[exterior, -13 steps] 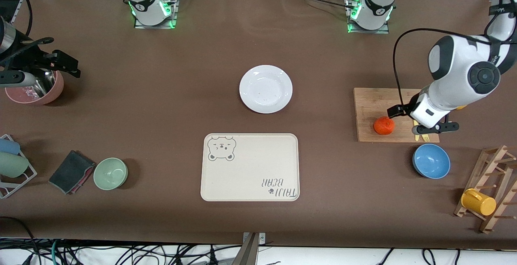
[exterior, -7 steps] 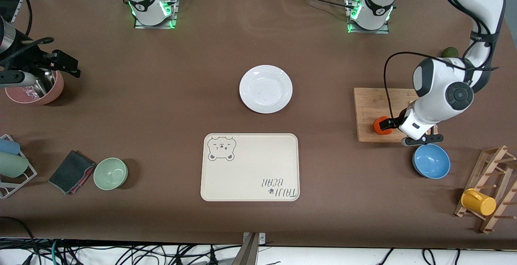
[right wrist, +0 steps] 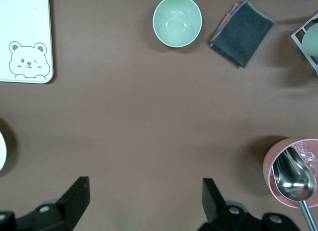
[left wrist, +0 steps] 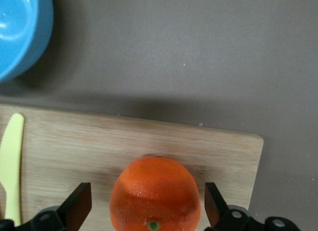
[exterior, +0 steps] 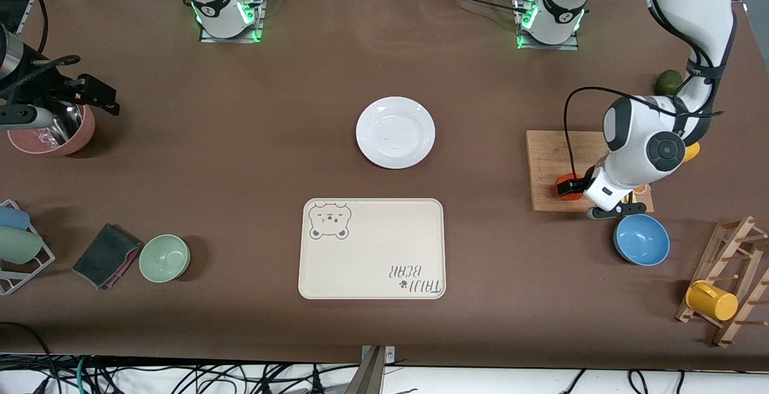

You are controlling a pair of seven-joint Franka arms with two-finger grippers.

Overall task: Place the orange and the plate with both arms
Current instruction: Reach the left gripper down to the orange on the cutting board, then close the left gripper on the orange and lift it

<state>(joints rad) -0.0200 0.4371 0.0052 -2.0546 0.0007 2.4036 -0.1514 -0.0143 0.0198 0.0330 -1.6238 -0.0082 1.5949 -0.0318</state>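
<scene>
The left gripper (left wrist: pixel 144 211) sits low at the bottom of the left wrist picture, its two fingers (left wrist: pixel 79 203) spread wide on either side of the orange (left wrist: pixel 155 196), with gaps visible on both flanks, so nothing is clasped. In the front picture this gripper (exterior: pixel 568 187) is at right of centre, down at the orange (exterior: pixel 565 185) on the wooden cutting board (exterior: pixel 556 160); the fruit lies near the board's lower corner. A pale yellow knife (left wrist: pixel 12 166) lies on the board too, and a blue bowl (exterior: pixel 641 239) stands just below the board in the frame.

The right gripper (right wrist: pixel 144 203) waits at the upper left of the front picture, fingers wide apart over bare table beside a pink cup (right wrist: pixel 293 169) holding a spoon.

The plate (exterior: pixel 395 132) rests at centre frame, above the bear tray (exterior: pixel 372 248), well apart from the orange
</scene>
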